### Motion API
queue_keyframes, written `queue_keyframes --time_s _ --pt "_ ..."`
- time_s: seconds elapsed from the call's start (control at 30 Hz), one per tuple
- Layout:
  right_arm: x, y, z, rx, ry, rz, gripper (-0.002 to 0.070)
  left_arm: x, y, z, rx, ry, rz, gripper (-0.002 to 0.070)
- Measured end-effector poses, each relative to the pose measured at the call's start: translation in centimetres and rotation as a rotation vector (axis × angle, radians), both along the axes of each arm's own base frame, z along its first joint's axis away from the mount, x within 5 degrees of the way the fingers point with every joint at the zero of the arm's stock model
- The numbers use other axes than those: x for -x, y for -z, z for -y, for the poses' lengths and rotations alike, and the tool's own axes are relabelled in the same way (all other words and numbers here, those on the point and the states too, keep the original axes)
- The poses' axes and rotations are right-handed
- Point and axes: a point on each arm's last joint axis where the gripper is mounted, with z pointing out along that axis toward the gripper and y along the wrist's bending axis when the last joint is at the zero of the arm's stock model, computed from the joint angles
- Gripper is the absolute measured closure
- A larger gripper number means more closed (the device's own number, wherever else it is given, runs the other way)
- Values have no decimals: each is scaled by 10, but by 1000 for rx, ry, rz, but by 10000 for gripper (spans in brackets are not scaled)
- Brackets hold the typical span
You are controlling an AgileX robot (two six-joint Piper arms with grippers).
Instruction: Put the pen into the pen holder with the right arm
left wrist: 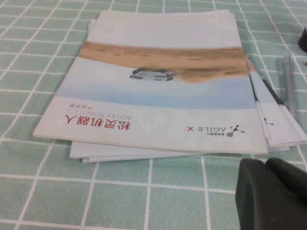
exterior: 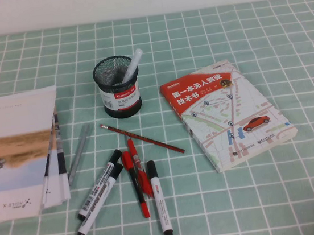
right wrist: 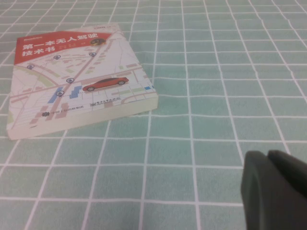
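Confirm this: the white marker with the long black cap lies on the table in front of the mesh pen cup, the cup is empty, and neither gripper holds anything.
One thing is wrong: the cup is not empty. The high view shows a whitish-grey pen standing in it. The rest holds: the white marker lies on the table, and the wrist views show the left gripper and right gripper shut on nothing.

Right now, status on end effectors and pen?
Left end effector shut, by brochures. Right end effector shut, near book. Pen lying among markers, pen holder unobstructed.

The pen lies before the pen holder.
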Motion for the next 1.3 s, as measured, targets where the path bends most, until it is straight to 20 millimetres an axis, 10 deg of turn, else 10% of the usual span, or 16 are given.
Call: queue_keyframes --time_s 1.3 --pt "0 -1 0 -17 -1 5 695 0 0 0 0 0 0 679"
